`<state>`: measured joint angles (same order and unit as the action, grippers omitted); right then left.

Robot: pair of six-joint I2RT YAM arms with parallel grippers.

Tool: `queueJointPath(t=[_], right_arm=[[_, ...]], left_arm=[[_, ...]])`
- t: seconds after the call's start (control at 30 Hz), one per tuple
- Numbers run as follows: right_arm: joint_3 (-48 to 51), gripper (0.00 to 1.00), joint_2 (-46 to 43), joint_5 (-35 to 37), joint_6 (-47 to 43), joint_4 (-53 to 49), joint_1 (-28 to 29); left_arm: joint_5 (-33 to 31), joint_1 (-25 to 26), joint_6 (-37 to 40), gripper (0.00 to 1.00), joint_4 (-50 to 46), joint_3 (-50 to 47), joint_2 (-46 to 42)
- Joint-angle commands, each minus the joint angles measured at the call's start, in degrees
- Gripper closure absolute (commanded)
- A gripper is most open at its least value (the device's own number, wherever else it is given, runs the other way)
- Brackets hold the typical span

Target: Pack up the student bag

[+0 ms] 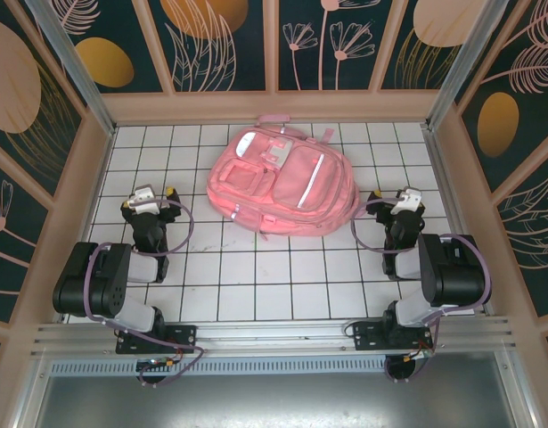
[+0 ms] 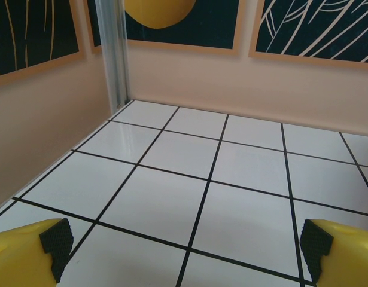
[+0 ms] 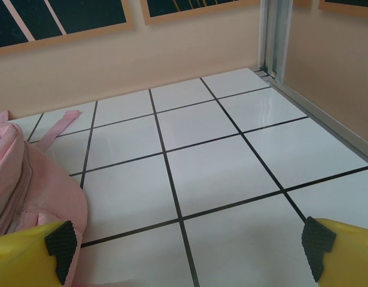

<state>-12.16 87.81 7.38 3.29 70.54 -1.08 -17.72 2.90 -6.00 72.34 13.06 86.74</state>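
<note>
Overhead view, two low wrist views

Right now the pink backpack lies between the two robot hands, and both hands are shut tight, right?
No. The pink backpack does lie between them, but the left hand and right hand are open, not shut; each wrist view shows it spread wide.

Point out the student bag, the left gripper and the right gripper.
student bag (image 1: 282,183), top external view, middle of its front pocket panel.
left gripper (image 2: 185,242), left wrist view, midway between its open fingertips.
right gripper (image 3: 186,242), right wrist view, midway between its open fingertips.
</note>
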Motion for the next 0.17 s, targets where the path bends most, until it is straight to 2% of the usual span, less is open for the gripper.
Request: queueJointPath(t=[0.0, 0.13], right_arm=[[-0.2, 0.01, 0.2, -1.1, -0.6, 2.8, 0.0], [-0.1, 0.01, 0.2, -1.7, -0.7, 2.9, -0.1]], left_arm=[[1.2, -0.4, 0.8, 0.01, 2.5, -0.4, 0.4], [1.2, -0.4, 0.8, 0.01, 2.7, -0.6, 0.3]])
